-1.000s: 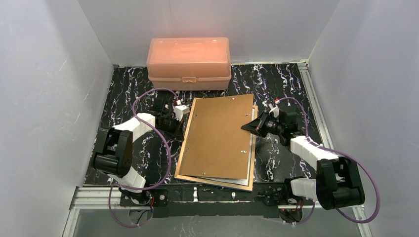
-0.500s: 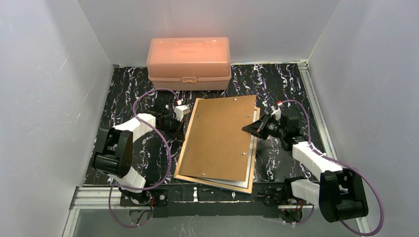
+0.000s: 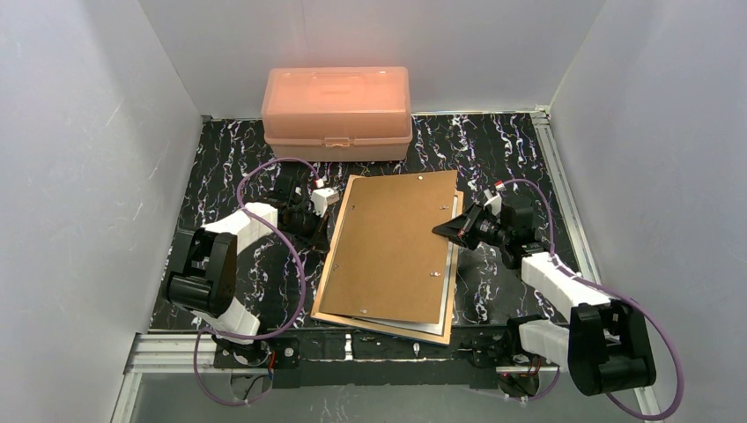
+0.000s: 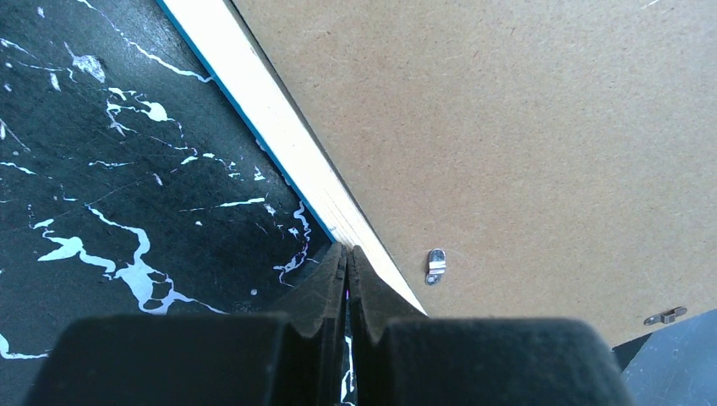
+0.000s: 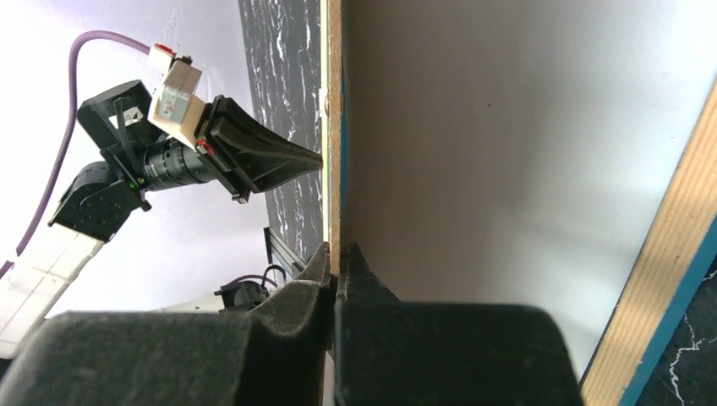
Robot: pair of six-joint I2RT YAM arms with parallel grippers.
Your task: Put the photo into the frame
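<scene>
The frame (image 3: 324, 280) lies face down mid-table, its tan wooden edge (image 4: 279, 127) with a thin blue lip showing. Its brown backing board (image 3: 392, 247) lies over it, raised along the right side. My right gripper (image 3: 438, 229) is shut on that board's right edge (image 5: 335, 127). My left gripper (image 4: 347, 251) is shut with nothing in it, its tips against the frame's left edge. A white sheet (image 3: 414, 322) peeks out under the board. I cannot tell whether it is the photo; no printed picture shows.
A salmon-pink plastic box (image 3: 336, 110) stands at the back, just beyond the board's far edge. Small metal clips (image 4: 435, 266) sit on the backing board. White walls enclose the black marbled table (image 3: 229, 167) on three sides.
The right gripper has barely moved, and the board has barely shifted. The left arm has stayed put.
</scene>
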